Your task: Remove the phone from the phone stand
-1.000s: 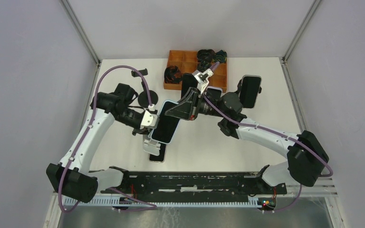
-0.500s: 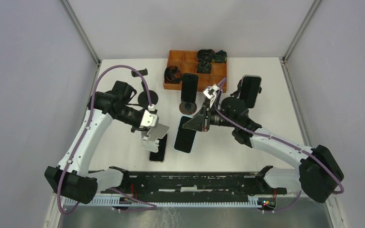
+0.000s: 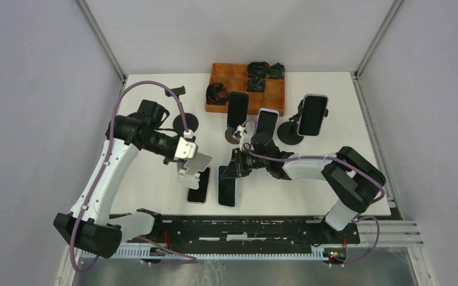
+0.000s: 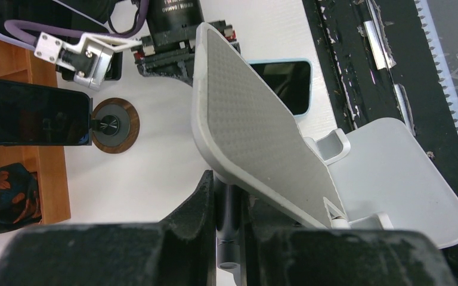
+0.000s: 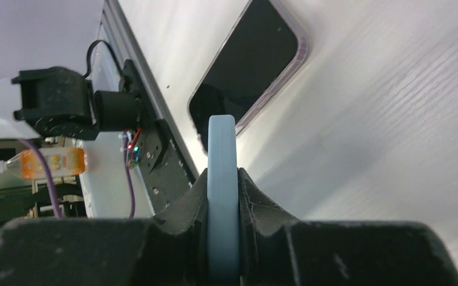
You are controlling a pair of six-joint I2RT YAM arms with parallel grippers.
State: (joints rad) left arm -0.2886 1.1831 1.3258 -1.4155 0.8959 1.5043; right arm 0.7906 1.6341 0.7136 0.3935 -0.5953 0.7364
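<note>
My left gripper (image 3: 185,156) is shut on the dark post (image 4: 229,208) of a white phone stand (image 3: 195,165), which it holds above the table. The stand's grey ribbed plate (image 4: 250,119) is bare. My right gripper (image 3: 237,170) is shut on the far end of a light blue phone (image 3: 227,186), which shows edge-on between the fingers in the right wrist view (image 5: 222,173). The phone lies flat, low at the table, right of the stand. I cannot tell if it touches the table.
A second phone (image 3: 199,186) lies flat on the table under the stand, beside the blue one. Three phones (image 3: 237,108) (image 3: 266,122) (image 3: 312,114) stand on stands at the back. An orange tray (image 3: 220,74) holds dark cloths. A black round stand (image 3: 182,124) sits at the left.
My right gripper lifted the blue phone off the stand, carried it right and lowered it to the table beside the other phone. The left gripper kept hold of the stand, now bare.
</note>
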